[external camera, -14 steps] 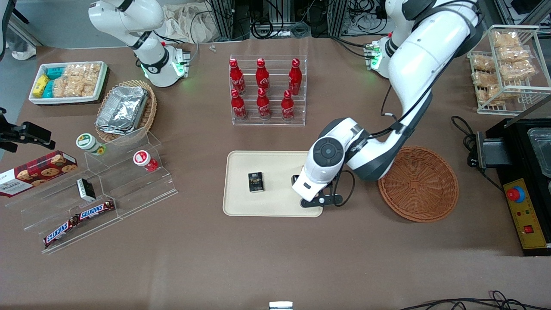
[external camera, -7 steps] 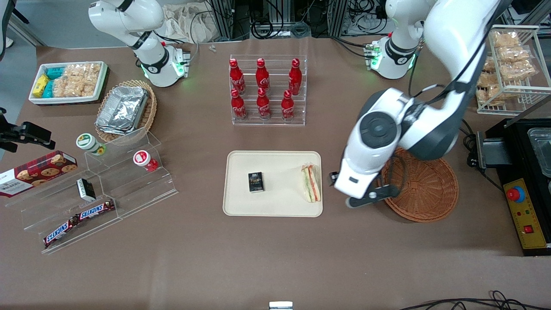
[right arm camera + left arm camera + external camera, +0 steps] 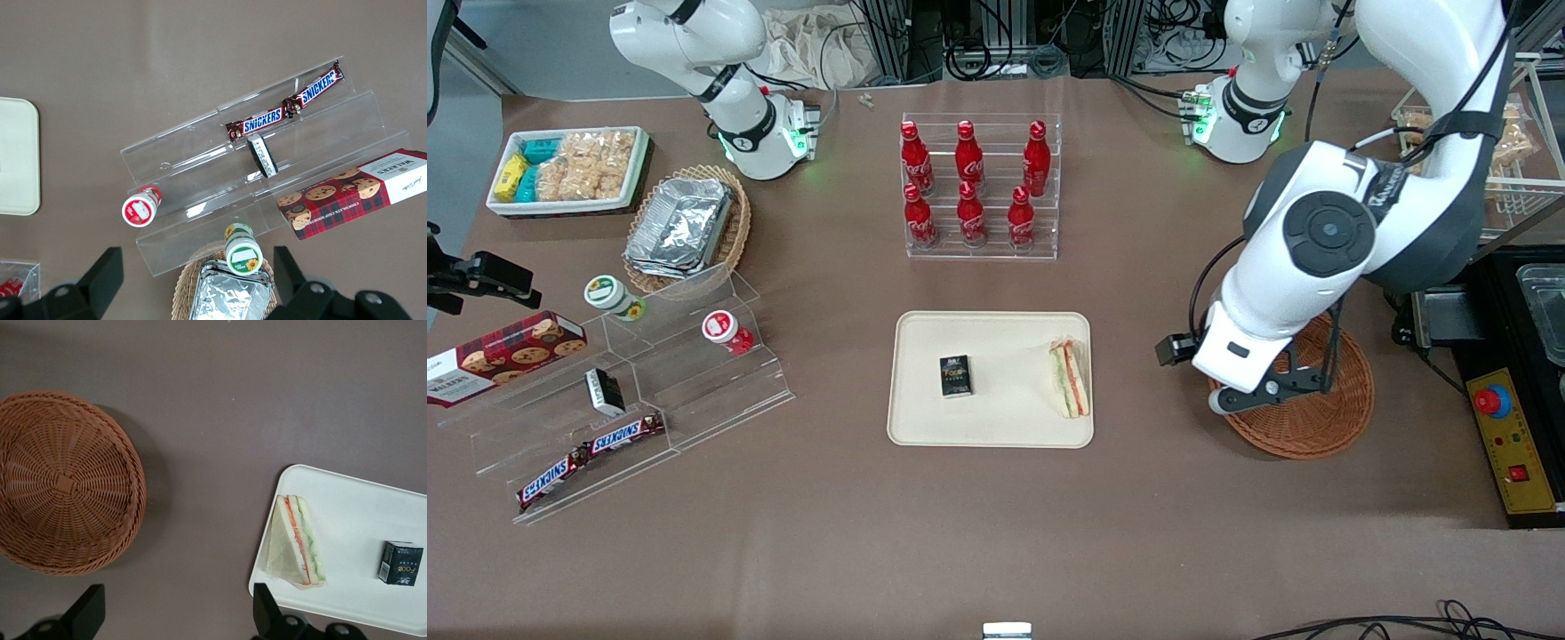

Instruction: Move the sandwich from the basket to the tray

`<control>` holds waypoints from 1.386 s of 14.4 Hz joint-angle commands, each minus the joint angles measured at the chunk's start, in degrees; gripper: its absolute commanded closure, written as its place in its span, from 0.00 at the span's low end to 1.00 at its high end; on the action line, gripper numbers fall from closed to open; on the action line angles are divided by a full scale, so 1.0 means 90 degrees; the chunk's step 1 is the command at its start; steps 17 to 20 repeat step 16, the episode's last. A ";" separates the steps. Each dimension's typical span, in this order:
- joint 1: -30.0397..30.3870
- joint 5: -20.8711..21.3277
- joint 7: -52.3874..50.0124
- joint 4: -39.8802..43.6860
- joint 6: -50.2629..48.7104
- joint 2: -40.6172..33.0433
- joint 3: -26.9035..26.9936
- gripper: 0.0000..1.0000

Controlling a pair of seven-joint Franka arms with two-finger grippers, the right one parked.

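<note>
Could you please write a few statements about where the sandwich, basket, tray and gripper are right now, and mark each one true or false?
1. The sandwich lies on the tray. True.
2. The gripper is shut on the sandwich. False: it is open and holds nothing, up over the table between the basket and the tray.
3. The basket has nothing in it. True: the left wrist view shows only bare wicker.
4. The small black box sits in the basket. False: it is on the tray, apart from the sandwich.
5. The sandwich lies in the middle of the tray. False: it is close to the tray's rim on the basket's side.
</note>
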 commanded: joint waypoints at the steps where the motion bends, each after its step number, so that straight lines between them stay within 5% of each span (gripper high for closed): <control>1: 0.0326 -0.0221 0.0834 -0.0439 -0.0205 -0.0609 0.0003 0.00; 5: 0.0073 -0.1059 0.2805 -0.1141 -0.0401 -0.1662 0.1231 0.00; 8: -0.0727 -0.1344 0.4223 -0.1893 -0.0489 -0.2562 0.2715 0.00; 12: -0.0739 -0.1335 0.5748 -0.2023 -0.0714 -0.2760 0.3197 0.00; 16: -0.0709 -0.1345 0.5771 -0.0290 -0.1512 -0.1709 0.3168 0.00; 20: -0.0709 -0.1345 0.5771 -0.0290 -0.1512 -0.1709 0.3168 0.00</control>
